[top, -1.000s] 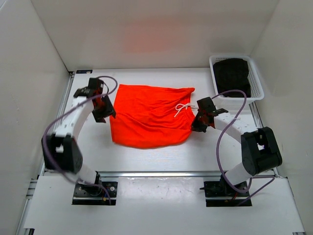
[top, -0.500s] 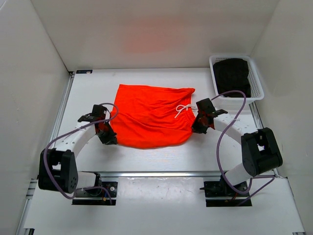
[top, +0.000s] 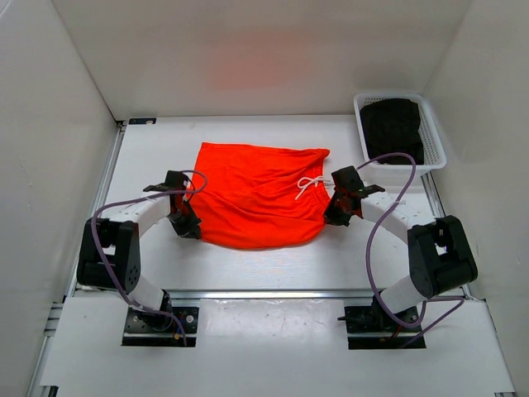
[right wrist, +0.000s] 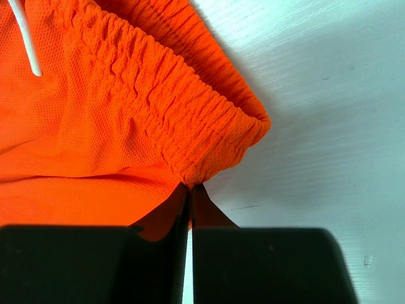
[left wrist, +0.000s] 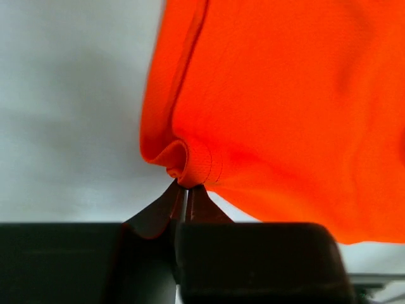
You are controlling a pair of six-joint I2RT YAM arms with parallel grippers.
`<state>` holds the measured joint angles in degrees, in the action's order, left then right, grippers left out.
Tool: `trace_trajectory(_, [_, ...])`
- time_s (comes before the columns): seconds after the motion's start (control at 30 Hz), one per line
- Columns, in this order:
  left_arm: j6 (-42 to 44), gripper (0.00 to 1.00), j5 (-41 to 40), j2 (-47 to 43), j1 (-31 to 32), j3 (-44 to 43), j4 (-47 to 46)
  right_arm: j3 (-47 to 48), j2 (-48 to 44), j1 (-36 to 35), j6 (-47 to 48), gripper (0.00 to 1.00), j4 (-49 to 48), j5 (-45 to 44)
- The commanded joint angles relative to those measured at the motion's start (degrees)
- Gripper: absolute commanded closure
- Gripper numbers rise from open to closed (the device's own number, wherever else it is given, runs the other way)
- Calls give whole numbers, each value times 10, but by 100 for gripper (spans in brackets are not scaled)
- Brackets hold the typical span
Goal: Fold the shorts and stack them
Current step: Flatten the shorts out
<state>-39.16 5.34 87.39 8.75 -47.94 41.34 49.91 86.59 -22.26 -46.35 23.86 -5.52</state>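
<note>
Orange-red shorts (top: 256,194) lie spread flat at the middle of the white surface (top: 273,265). The gathered waistband (right wrist: 183,120) is at the right end, and the white drawstring (top: 307,184) is looped on top of the fabric just inside it. The leg hems are at the left end.

The left gripper (left wrist: 186,185) sits low at the near-left corner. Its jaws are clenched on a small curled fold of the hem, and the fabric bunches slightly at the pinch. The right gripper (right wrist: 190,185) is at the near-right corner, with its jaws clamped together on the lower edge of the waistband where the elastic ends.

A white slotted basket (top: 434,136) stands well apart in the far-right corner and holds a dark folded garment (top: 393,124). Plain white walls (top: 273,58) enclose the surface on three sides.
</note>
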Motion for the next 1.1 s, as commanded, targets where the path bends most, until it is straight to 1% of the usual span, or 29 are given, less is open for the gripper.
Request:
trace_trajectory(0.0, [14,90,-31,12,2,-43,-21,2,-19,-3,6,99,15,-5])
trace_trajectory(0.13, [27,90,-31,14,2,-65,-3,7,-25,-3,6,99,22,-5])
trace_trajectory(0.23, [32,90,-50,-24,2,-88,29,7,-35,-3,12,99,22,-10])
trace_trajectory(0.27, [32,90,-63,-50,2,-97,43,13,-35,-3,12,99,28,-10])
trace_trajectory(0.3, [32,90,-69,-64,2,-107,81,13,-35,-3,18,99,28,-10])
trace_trajectory(0.37, [38,90,-69,-92,2,-137,121,19,-47,-3,18,99,33,-10])
trace_trajectory(0.4, [45,90,-59,-118,2,-143,162,19,-53,-3,25,99,33,-10])
trace_trajectory(0.43, [45,90,-51,-131,2,-143,178,19,-53,-3,25,99,39,-10])
trace_trajectory(0.47, [45,90,-32,-143,2,-138,189,19,-60,-3,25,99,39,-10])
trace_trajectory(0.5, [45,90,-31,-159,2,-132,197,19,-66,-3,25,99,39,-10])
trace_trajectory(0.57, [45,90,-25,-165,2,-124,204,5,-66,-3,25,99,39,-5])
trace_trajectory(0.63, [45,59,-18,-147,2,-114,197,-2,-71,-3,25,99,39,-5])
trace_trajectory(0.67, [45,49,-10,-136,2,-114,183,-8,-71,-9,25,99,34,-5])
trace_trajectory(0.7, [45,45,7,-112,2,-114,176,-8,-71,-9,25,99,34,-5])
trace_trajectory(0.73, [45,45,7,-103,8,-109,175,-8,-66,-9,25,99,34,1])
trace_trajectory(0.8, [37,45,12,-98,8,-102,170,-14,-71,-9,25,99,34,1])
trace_trajectory(0.87, [20,50,-2,-120,15,-83,170,-14,-77,-9,25,99,34,1])
trace_trajectory(0.9, [11,55,-11,-130,15,-75,170,-14,-82,-9,25,98,34,1])
trace_trajectory(0.93, [1,64,-11,-153,15,-67,177,-14,-82,-9,25,98,34,1])
trace_trajectory(0.97, [-6,82,-11,-165,21,-48,177,-14,-82,-9,25,98,34,-5])
trace_trajectory(1.0, [-26,89,-11,-175,21,-37,177,-14,-82,-9,25,98,34,-5])
trace_trajectory(1.07, [-40,89,-1,-199,26,-2,161,-14,-82,-9,25,98,34,-5])
